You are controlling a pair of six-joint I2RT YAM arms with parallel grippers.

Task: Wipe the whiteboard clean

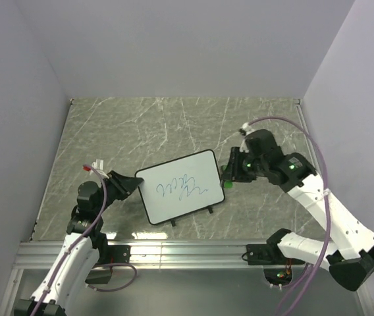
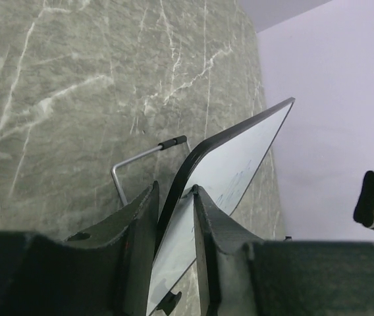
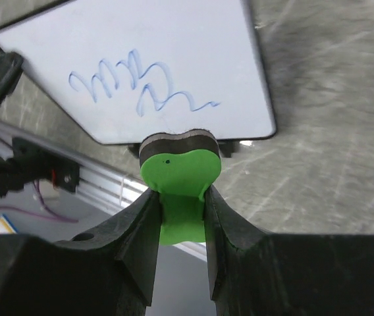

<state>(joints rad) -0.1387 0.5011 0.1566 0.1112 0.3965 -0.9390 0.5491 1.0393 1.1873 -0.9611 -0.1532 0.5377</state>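
The whiteboard (image 1: 182, 186) is white with a thin black frame and blue scribbles (image 1: 184, 187) at its middle. It is held tilted over the marble table. My left gripper (image 1: 133, 184) is closing on the board's left corner; the board's edge (image 2: 240, 155) runs out from between the jaws in the left wrist view. My right gripper (image 1: 227, 174) is shut on the green eraser (image 3: 180, 174), just off the board's right edge. In the right wrist view the board (image 3: 141, 46) lies beyond the eraser.
A bent metal wire stand (image 2: 134, 164) sits under the board. Two black tabs (image 1: 210, 210) stick out of its near edge. An aluminium rail (image 1: 174, 253) runs along the table's near edge. Walls close in on the left, back and right.
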